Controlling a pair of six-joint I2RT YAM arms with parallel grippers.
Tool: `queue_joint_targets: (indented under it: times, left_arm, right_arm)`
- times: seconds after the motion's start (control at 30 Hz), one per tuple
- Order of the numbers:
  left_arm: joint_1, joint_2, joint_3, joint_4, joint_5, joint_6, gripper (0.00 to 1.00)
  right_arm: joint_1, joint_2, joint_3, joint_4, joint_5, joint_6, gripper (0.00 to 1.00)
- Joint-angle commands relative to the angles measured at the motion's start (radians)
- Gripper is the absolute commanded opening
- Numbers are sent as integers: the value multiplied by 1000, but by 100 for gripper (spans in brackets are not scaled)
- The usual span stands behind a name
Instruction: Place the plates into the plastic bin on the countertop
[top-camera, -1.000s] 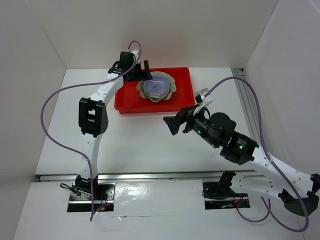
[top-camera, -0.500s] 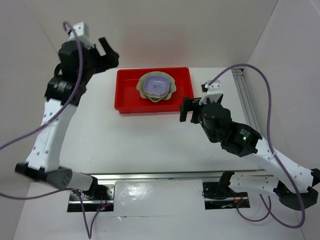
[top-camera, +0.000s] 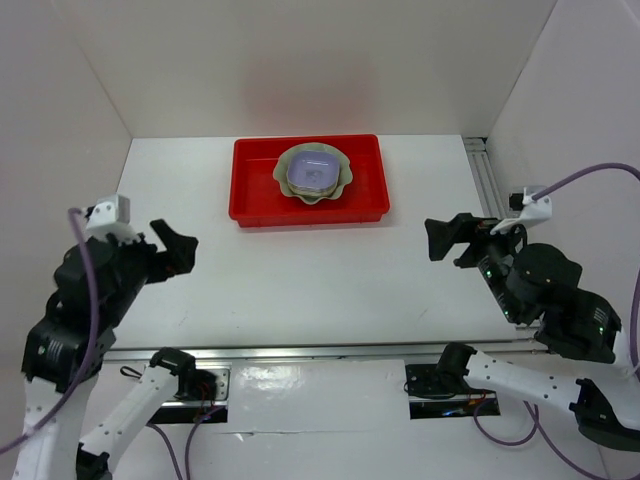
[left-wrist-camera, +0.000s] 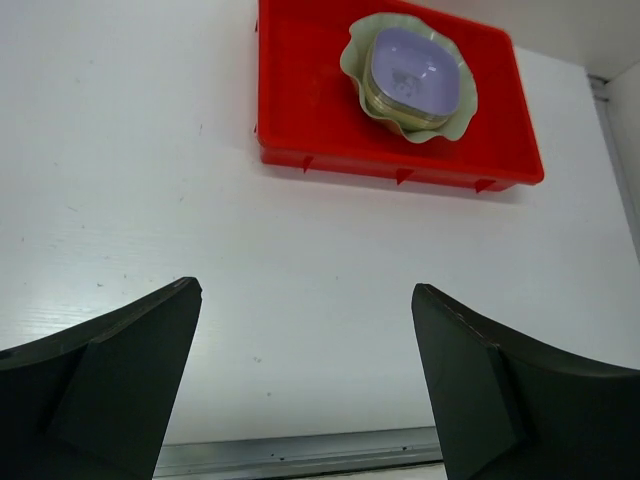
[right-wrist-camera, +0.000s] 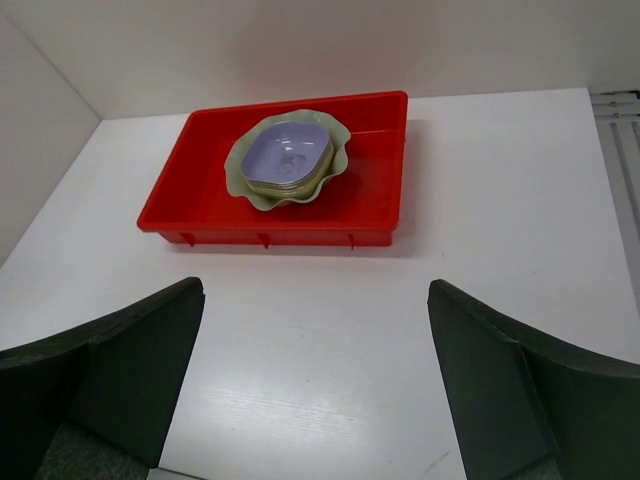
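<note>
The red plastic bin (top-camera: 255, 196) stands at the back of the white countertop (top-camera: 300, 270). In it lies the large pale green scallop-edged dish (top-camera: 340, 180) with small dishes stacked inside; the lavender one (top-camera: 312, 171) is on top and the others are mostly hidden. The bin (left-wrist-camera: 310, 100) and stack (left-wrist-camera: 412, 68) also show in the left wrist view, and the bin (right-wrist-camera: 375, 170) and stack (right-wrist-camera: 288, 152) in the right wrist view. My left gripper (top-camera: 175, 250) is open and empty at the near left. My right gripper (top-camera: 445, 240) is open and empty at the right.
White walls enclose the countertop on three sides. A metal rail (top-camera: 485, 190) runs along the right edge and another (top-camera: 320, 352) along the near edge, also seen in the left wrist view (left-wrist-camera: 300, 452).
Both arms have pulled back from the bin: the left arm swung from the bin's left end up and round to the near left, the right arm drew back to the right. The dishes have not moved.
</note>
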Motion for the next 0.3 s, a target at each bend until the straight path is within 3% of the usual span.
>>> queue_joint_targets:
  times: [0.0, 0.27]
  left_arm:
    - [-3, -84, 24, -69, -22, 34, 100]
    - [-3, -131, 37, -119, -45, 34, 100]
  right_arm:
    - [8, -10, 16, -71, 1, -17, 100]
    - [8, -1, 16, -71, -11, -8, 100]
